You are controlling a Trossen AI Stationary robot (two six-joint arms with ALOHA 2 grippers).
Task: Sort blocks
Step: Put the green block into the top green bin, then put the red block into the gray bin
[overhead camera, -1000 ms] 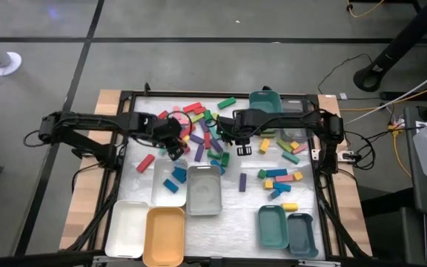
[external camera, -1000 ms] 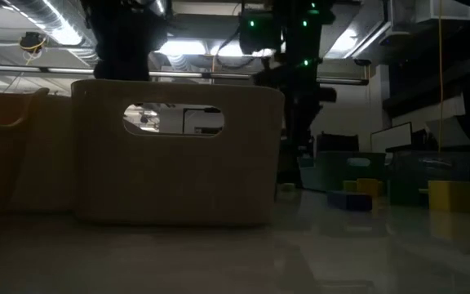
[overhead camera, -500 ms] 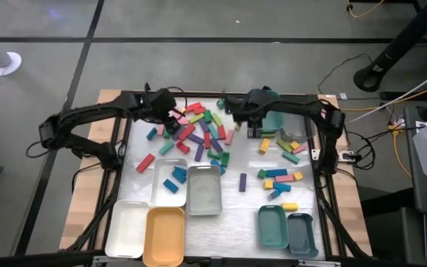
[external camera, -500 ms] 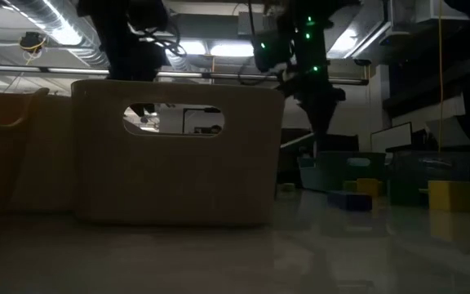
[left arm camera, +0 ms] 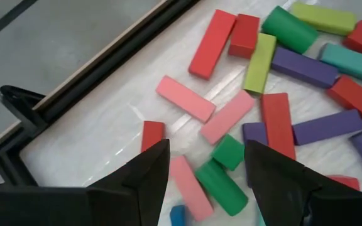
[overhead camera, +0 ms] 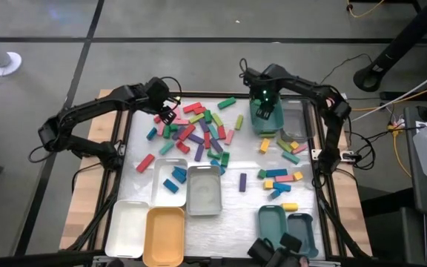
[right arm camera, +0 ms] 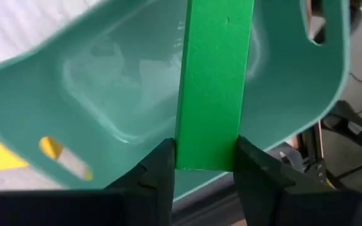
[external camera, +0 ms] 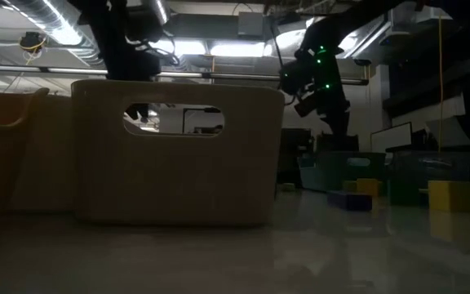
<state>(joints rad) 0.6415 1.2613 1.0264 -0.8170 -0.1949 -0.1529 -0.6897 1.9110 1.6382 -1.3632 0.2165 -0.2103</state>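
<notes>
Over on the left side, the left end effector [left arm camera: 203, 163] is hanging above the far-left edge of the block pile, fingers spread apart with nothing between them. Right under it in the wrist view there's a pink block [left arm camera: 185, 98], a red block [left arm camera: 212, 44] and a stubby green block [left arm camera: 229, 152], all lying flat on the counter [left arm camera: 105, 125].

Moving toward the middle, the main pile of blocks [overhead camera: 199, 130] is a jumbled mix of red, pink, green, purple and teal near the far end of the counter. Nearer the front sit a white tray [overhead camera: 167, 174] with a couple of blue blocks [overhead camera: 175, 180] in it and a grey tray [overhead camera: 203, 194] just beside it. At the front-left corner there's another white tray [overhead camera: 128, 230] next to an orange tray [overhead camera: 164, 236].

On the right, the right end effector [right arm camera: 205, 164] is clamped on a long green bar [right arm camera: 213, 81], holding it over a teal tray [right arm camera: 137, 81] at the far edge. A second, looser scatter of blocks [overhead camera: 280, 174] lies on the right side, and two more trays [overhead camera: 288, 226] sit at the front right.
</notes>
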